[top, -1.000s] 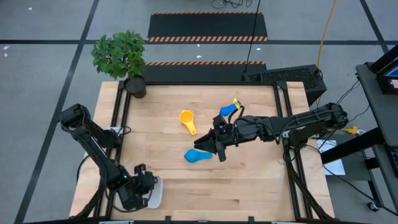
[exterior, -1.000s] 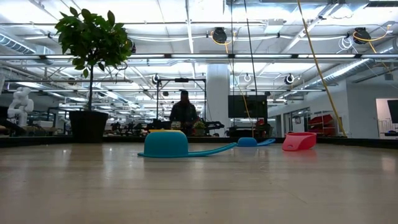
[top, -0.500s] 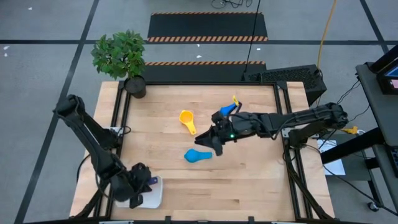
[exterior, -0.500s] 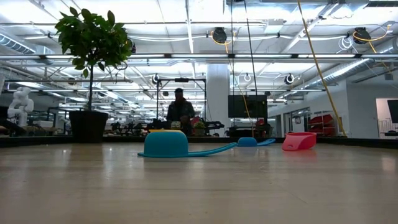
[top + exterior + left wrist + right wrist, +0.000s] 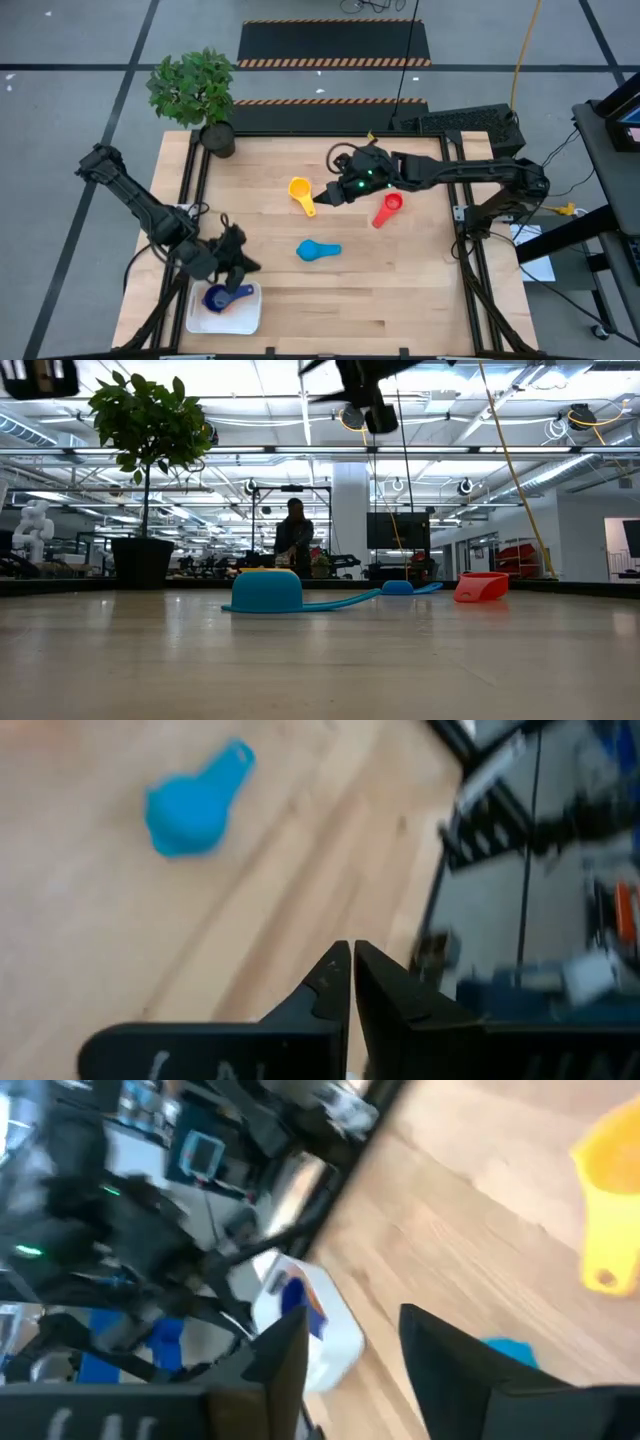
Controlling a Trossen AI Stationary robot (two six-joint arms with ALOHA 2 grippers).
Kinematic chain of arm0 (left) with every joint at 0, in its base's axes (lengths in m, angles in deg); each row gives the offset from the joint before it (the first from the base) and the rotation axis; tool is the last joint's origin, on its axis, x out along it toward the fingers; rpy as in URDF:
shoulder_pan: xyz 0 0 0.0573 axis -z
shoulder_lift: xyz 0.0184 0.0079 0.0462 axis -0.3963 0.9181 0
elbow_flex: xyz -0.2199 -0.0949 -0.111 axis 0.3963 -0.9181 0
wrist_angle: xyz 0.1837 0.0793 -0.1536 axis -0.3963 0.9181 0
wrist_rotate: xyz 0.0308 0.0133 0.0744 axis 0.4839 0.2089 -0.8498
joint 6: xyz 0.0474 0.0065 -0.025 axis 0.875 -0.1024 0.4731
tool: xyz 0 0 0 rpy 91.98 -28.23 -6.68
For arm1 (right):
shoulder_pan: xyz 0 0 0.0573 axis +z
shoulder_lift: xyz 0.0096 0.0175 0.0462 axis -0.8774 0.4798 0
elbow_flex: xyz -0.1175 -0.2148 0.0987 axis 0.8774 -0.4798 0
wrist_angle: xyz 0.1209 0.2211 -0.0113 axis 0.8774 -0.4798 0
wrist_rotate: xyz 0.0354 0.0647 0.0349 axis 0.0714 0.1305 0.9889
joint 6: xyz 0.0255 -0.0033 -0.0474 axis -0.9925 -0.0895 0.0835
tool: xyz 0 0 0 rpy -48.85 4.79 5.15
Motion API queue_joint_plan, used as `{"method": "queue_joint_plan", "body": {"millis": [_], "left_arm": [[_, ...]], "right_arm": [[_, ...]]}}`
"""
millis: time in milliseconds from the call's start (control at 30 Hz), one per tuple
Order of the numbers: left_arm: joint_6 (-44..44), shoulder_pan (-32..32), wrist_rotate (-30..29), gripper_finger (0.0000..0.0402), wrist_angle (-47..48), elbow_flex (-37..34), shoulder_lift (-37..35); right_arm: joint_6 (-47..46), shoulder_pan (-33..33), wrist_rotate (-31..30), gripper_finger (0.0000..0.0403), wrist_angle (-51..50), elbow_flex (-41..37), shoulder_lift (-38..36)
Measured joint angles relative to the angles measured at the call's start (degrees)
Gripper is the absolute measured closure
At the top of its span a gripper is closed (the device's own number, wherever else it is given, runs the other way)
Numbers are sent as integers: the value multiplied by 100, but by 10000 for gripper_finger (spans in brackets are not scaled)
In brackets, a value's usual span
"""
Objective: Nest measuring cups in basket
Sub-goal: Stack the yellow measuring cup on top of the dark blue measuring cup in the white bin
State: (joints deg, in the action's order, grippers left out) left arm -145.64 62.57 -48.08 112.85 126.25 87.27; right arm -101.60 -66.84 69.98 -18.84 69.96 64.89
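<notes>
Reaching for the next scoop looks like the step in hand, so the right gripper, hanging over the bench at about one o'clock with its fingers parted and empty, should settle squarely over a flat handle before closing. The yellow cup lies just beside it, toward nine o'clock; the red cup sits near it at about four o'clock. The light blue cup rests near the bench's centre. The left gripper hovers at seven o'clock, fingers pressed together and carrying nothing, just above the white basket, where a dark blue cup already sits. The cups are smooth moulded plastic with round bowls, likely slippery; the basket is shallow with rounded corners.
</notes>
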Motion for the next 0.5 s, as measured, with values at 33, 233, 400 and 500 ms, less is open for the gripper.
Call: {"method": "queue_joint_plan", "body": {"millis": [33,233,400,500], "left_arm": [[40,-105,-69,380,4,0,-44],[315,-790,-223,378,7,2,-136],[435,-1341,-261,378,-20,2,-136],[438,-1576,-243,378,-101,2,-136]], "right_arm": [[1,-72,95,242,-73,-2,57],[301,-408,132,195,193,-5,488],[368,-558,527,177,761,-5,892],[370,-612,827,174,815,-7,1240]]}}
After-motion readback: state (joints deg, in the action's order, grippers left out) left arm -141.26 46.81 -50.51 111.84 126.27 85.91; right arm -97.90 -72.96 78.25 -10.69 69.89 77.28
